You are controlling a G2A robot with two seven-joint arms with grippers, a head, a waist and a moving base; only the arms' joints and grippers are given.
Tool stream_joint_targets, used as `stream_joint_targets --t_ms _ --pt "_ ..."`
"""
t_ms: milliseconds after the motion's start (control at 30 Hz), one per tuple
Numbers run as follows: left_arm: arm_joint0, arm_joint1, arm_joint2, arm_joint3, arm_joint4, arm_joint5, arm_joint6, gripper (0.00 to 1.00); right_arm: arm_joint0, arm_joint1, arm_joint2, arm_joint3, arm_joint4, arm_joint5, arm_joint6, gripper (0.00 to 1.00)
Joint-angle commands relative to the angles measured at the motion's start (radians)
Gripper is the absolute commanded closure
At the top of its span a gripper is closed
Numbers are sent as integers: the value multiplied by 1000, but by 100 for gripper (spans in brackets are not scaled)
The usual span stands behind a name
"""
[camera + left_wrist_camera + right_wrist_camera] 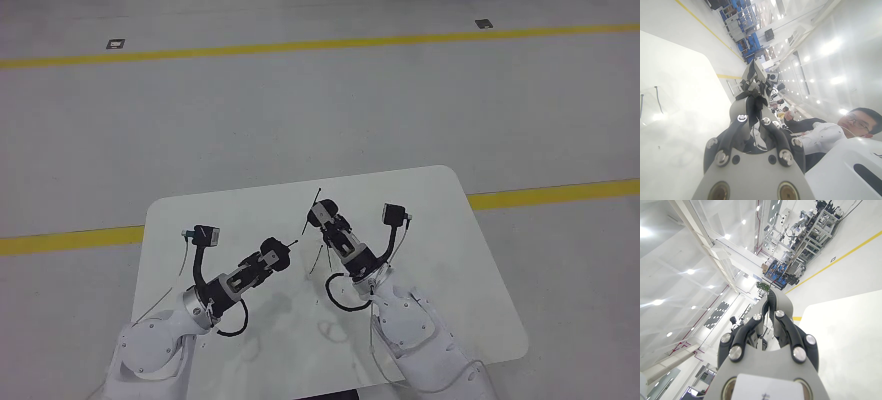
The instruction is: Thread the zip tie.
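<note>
Above the white table (440,210), the right end effector (322,212) pinches a thin black zip tie (317,196) aloft. The left end effector (288,244), closed tight (its contents unclear), sits near the tie's lower end. Slight misalignment could buckle the floppy tail.

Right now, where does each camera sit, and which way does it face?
Top view: above the arms, looking down on the white table; both arms show, right gripper holding the zip tie near the left gripper.
Left wrist view: on that wrist, facing along its gripper across the table.
Right wrist view: on that wrist, facing past its gripper toward distant racks.
Shared: table, yellow floor line.
</note>
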Motion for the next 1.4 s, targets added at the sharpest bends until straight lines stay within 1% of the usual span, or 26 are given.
stream_joint_targets --t_ms 0,967,1033,1167,1367 --pt "0 0 0 0 0 0 0 100 0 0 0 0 0 0 0 100" --pt "0 0 0 0 0 0 0 100 0 0 0 0 0 0 0 100" --pt "0 0 0 0 0 0 0 100 1 0 3 -3 -17 0 -11 100" --pt "0 0 0 0 0 0 0 100 -11 4 -3 -35 -60 0 -49 100" --pt "0 0 0 0 0 0 0 100 -38 22 -18 -50 -88 0 -109 100"
